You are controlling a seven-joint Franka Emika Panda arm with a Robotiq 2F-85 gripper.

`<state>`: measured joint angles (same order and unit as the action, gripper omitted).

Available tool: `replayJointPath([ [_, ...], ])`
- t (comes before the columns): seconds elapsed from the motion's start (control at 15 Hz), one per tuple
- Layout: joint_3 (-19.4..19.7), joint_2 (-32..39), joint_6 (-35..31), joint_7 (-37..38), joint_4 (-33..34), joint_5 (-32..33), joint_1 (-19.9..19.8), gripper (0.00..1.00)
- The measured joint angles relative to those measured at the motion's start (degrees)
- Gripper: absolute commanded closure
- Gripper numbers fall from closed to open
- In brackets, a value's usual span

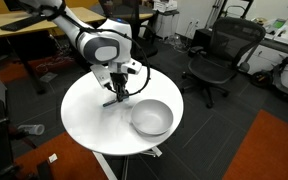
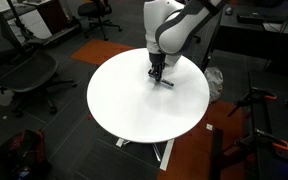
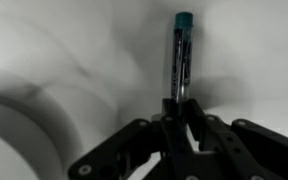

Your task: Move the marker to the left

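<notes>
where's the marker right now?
The marker lies on the round white table, one end pinched in the gripper, the grey bowl nearby but apart in an exterior view.

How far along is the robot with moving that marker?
Partway: the hand is down at the marker, and in the wrist view its fingers seem closed on one end. In hand: the grip itself, with the marker low over the white table, beside the grey bowl. Left: carrying it to the left and letting go.

No words, labels, brands or numbers can be read in any view. The barrel of the thin dark teal-blue marker (image 3: 181, 60) shows white print too blurred to read.
</notes>
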<state>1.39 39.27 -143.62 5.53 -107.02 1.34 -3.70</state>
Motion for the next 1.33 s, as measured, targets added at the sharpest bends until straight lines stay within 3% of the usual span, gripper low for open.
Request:
replayJointPath([
  [0.4,-0.34,-5.72,2.02,-4.90,0.19,3.13,2.91,0.95],
  [0.8,-4.23,-9.90,6.85,-18.44,0.68,5.02,4.13,0.95],
  [1.33,-8.65,-9.25,12.00,-38.23,3.14,5.18,4.13,0.95],
])
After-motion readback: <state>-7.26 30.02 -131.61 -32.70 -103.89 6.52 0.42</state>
